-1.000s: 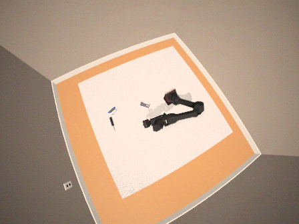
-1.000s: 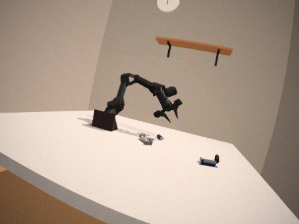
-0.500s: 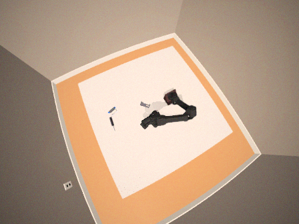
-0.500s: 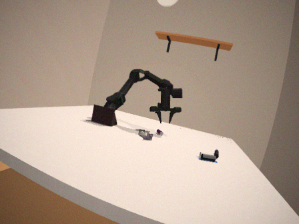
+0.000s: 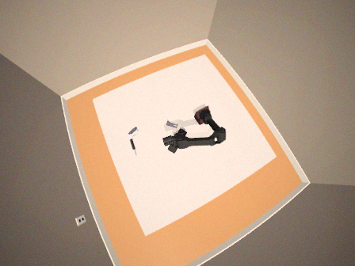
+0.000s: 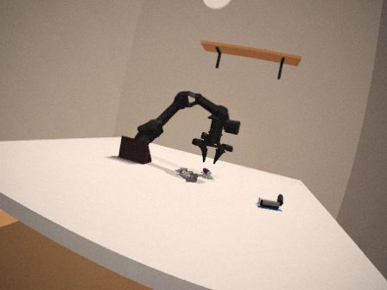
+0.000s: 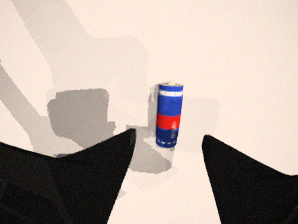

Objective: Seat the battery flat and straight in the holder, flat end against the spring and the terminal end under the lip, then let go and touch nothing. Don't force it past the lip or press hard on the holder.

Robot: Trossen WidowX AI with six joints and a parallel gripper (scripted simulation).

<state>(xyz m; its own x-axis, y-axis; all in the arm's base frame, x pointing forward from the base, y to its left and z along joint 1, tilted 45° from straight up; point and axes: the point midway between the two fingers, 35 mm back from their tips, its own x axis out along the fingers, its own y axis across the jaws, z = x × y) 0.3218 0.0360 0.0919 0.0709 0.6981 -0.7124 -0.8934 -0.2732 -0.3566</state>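
And there was the white desk (image 5: 178,190) (image 6: 173,224) (image 7: 240,50), carrying the whole contest! Across it arched the black arm (image 5: 198,142) (image 6: 166,114), up from its dark reddish base (image 6: 135,150) and bent down at the wrist. The pincer (image 5: 168,144) (image 6: 209,162) (image 7: 169,137) pointed down above the desk, its fingers partway apart with nothing between them. Well away lay a grey piece with blue edging (image 5: 133,131) (image 6: 269,203), and near it a slim black tool (image 5: 132,144), thin tip showing from the top.

Closer in, the grey holder (image 5: 171,124) (image 6: 187,176) sat on the desk, no battery seated in it! And the battery (image 6: 206,172) (image 7: 170,115)? Down on its side, near the holder but outside it, blue with a red band and a white stripe. From the wrist, it appeared ahead of the gap, its terminal end pointing away from the fingertips.
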